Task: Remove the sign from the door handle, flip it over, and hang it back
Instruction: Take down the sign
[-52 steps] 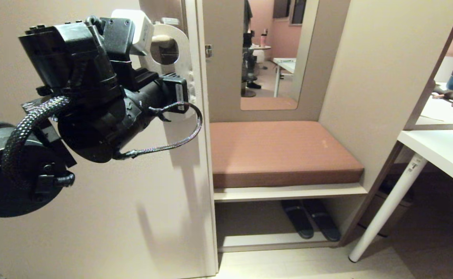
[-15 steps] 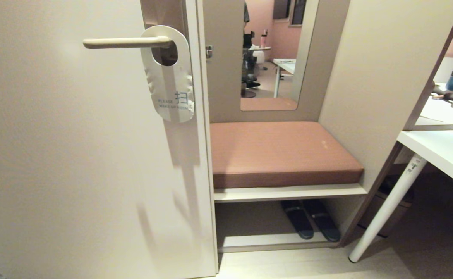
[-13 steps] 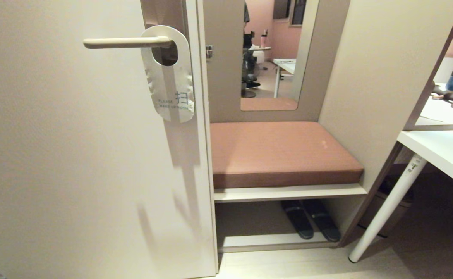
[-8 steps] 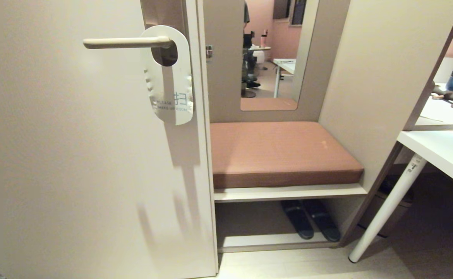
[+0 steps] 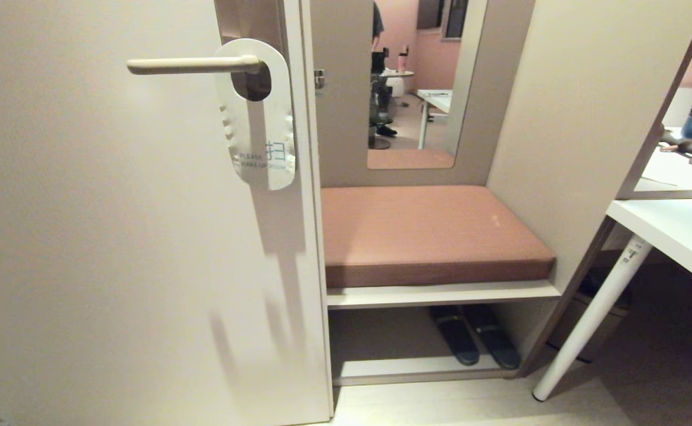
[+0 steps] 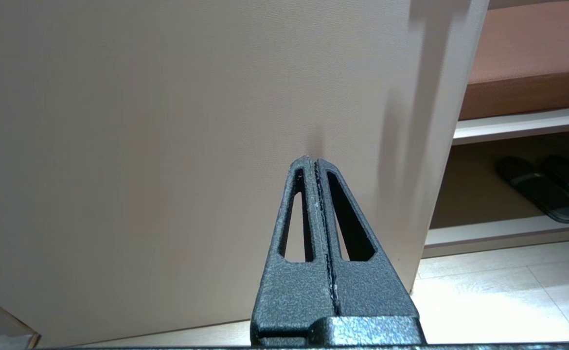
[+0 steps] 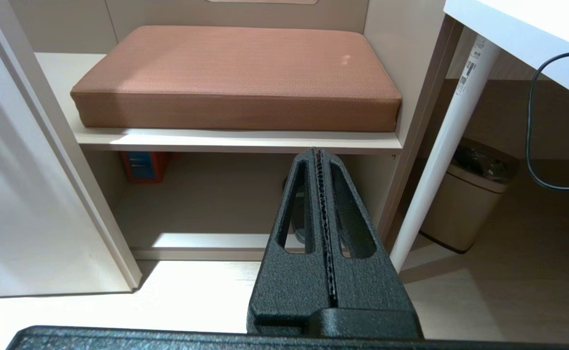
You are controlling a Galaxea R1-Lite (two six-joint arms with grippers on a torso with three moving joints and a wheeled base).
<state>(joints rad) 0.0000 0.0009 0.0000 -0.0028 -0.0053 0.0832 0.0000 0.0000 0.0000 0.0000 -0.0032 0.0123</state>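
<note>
The sign [image 5: 260,127] hangs by its oval hole on the door handle [image 5: 189,65], white face outward with "PLEASE MAKE UP ROOM" printed low on it. The handle is a cream lever on a brown-grey plate [image 5: 250,21] near the door's edge. Neither arm shows in the head view. My left gripper [image 6: 315,161] is shut and empty, low down, pointing at the bare door panel [image 6: 168,146]. My right gripper [image 7: 317,151] is shut and empty too, pointing at the shelf under the bench.
Right of the door stands a bench with a brown cushion [image 5: 429,231] and dark slippers [image 5: 473,340] on the shelf below. A mirror [image 5: 420,83] hangs above it. A white desk [image 5: 671,236] with a slanted leg [image 5: 588,319] and a bin [image 7: 464,194] stand at the right.
The left arm, which filled the head view at the handle 3.5 s ago, has dropped out of it. The sign has swung a little on the handle over the last second.
</note>
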